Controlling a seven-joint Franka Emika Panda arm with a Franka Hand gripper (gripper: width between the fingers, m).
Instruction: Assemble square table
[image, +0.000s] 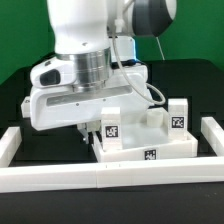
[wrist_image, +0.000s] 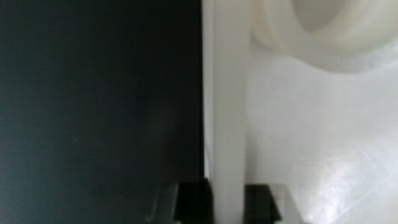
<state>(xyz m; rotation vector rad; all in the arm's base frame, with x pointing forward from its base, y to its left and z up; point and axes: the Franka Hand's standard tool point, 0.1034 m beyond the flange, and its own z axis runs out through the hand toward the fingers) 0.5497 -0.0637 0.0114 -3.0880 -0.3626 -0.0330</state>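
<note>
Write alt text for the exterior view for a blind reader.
A white robot arm's gripper sits at the edge of a white square tabletop, on the exterior view's left, over a black table. White tagged pieces rise from the tabletop; long white bars fence the front and sides.

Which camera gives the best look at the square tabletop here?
The exterior view: the tabletop shows most of its outline, rim and side tag. The wrist view shows only a close-up strip of its rim and part of one rounded socket.
</note>
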